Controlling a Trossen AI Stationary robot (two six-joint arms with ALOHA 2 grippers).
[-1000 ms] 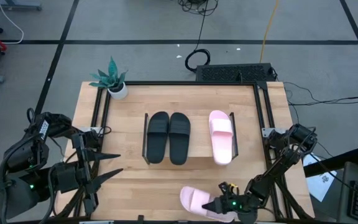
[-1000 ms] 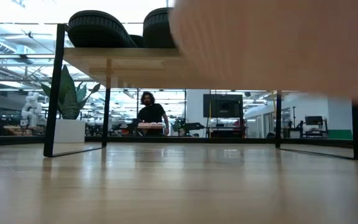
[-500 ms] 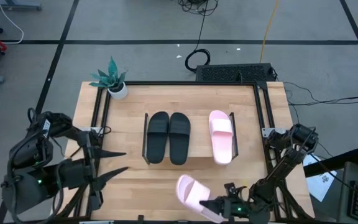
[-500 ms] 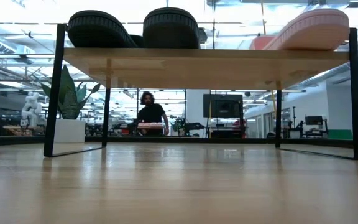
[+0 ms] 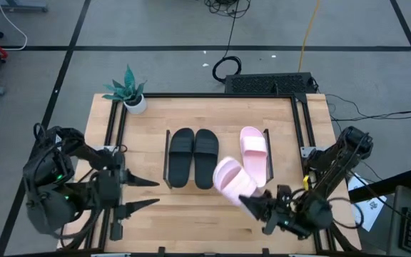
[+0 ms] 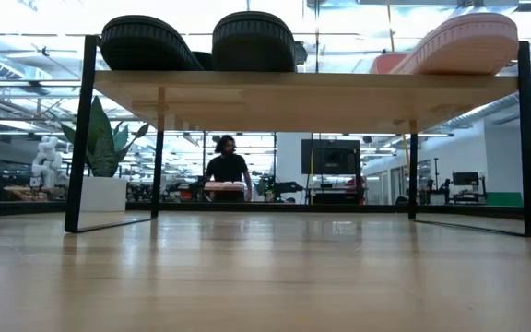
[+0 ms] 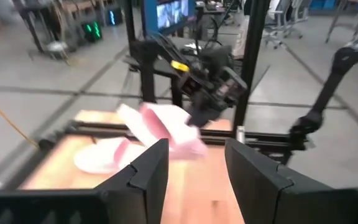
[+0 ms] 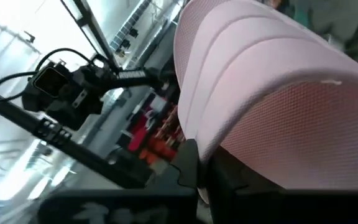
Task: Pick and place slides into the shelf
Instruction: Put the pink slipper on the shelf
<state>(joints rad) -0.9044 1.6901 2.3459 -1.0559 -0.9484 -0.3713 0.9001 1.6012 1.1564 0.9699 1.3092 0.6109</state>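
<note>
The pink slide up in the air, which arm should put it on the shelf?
The right arm. Its gripper already holds the pink slide beside the shelf's free slot. The left gripper waits open, farther off.

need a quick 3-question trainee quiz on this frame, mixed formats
1. True or false: both black slides lie on the shelf.
2. How many pink slides are on the shelf?
3. Which gripper holds the second pink slide? A) left gripper B) right gripper C) neither

Key
1. True.
2. One, at the shelf's right end.
3. B. It is shut on the slide, in the air at the shelf's front edge; the left gripper is open and holds nothing.
</note>
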